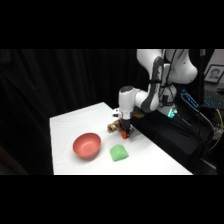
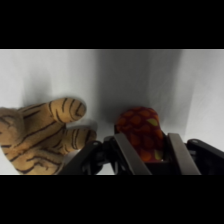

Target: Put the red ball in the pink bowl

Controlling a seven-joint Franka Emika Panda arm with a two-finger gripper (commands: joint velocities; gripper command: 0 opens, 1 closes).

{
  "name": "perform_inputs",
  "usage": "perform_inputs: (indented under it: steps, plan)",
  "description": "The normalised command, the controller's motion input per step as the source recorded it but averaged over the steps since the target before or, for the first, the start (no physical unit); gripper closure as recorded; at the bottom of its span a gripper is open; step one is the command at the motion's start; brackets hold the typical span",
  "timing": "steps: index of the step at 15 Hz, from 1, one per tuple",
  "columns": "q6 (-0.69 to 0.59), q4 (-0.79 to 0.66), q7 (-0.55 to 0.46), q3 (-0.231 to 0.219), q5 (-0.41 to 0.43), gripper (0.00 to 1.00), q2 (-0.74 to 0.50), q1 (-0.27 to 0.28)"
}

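The red ball (image 2: 140, 131), small, red-orange and with a scaly pattern, rests on the white table between my two fingers (image 2: 129, 156), which press on its sides. In the side view my gripper (image 1: 123, 131) is down at table level over the ball (image 1: 123, 134), which shows only as an orange spot beneath it. The pink bowl (image 1: 80, 150) sits upright and empty to the front left of the gripper, about a bowl's width away. It does not show in the wrist view.
A tiger-striped brown plush (image 2: 45, 135) lies right beside the ball, touching the gripper's left side (image 1: 114, 127). A green block (image 1: 118, 152) sits between the gripper and the table's front edge, right of the bowl. The table's right edge (image 1: 150, 145) runs close by.
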Motion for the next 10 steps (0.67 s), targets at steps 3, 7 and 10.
perform_inputs:
  steps: [3,7,10]
  plan:
    - [-0.08,-0.03,0.26,-0.279,-0.244,0.96,-0.14,0.238]
    - [-0.29,-0.13,0.22,-0.231,-0.266,0.97,-0.42,0.198]
    - [-0.40,-0.14,0.26,-0.133,-0.325,0.98,-0.54,0.112]
